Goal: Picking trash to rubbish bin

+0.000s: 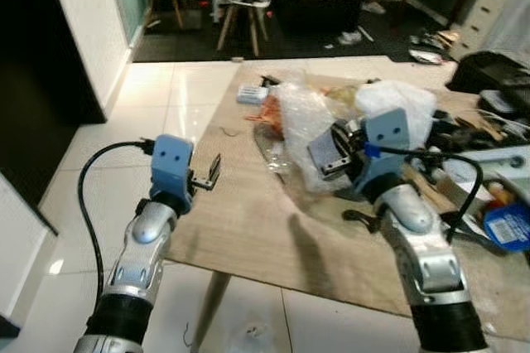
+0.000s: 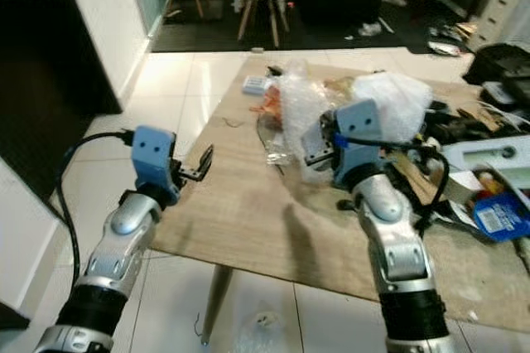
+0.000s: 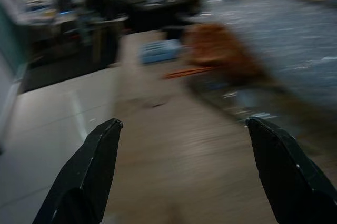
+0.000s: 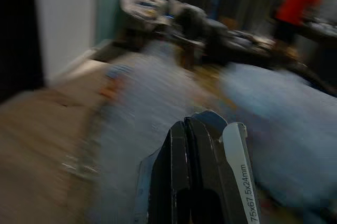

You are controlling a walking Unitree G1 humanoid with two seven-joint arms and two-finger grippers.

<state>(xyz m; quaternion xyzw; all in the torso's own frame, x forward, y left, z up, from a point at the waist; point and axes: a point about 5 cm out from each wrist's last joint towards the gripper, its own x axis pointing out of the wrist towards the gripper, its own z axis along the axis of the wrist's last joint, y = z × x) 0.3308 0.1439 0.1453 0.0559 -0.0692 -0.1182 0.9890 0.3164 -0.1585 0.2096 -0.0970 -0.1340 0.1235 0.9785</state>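
Table (image 1: 248,229): pale wood-grain brown; plastic wrap (image 1: 302,125): clear, whitish; bubble wrap (image 1: 397,103): white; packet (image 1: 507,227): blue, white label; small box (image 1: 251,94): light blue; floor tiles (image 1: 157,113): glossy white

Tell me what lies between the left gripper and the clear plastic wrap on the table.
Bare wooden tabletop lies between the left gripper and the clear plastic wrap, as the left eye view shows.

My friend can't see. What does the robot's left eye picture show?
Two silver robot arms reach over a wooden table. The right gripper is shut on a grey card by crinkly clear plastic wrap. The left gripper moves open at the table's edge, over white floor tiles.
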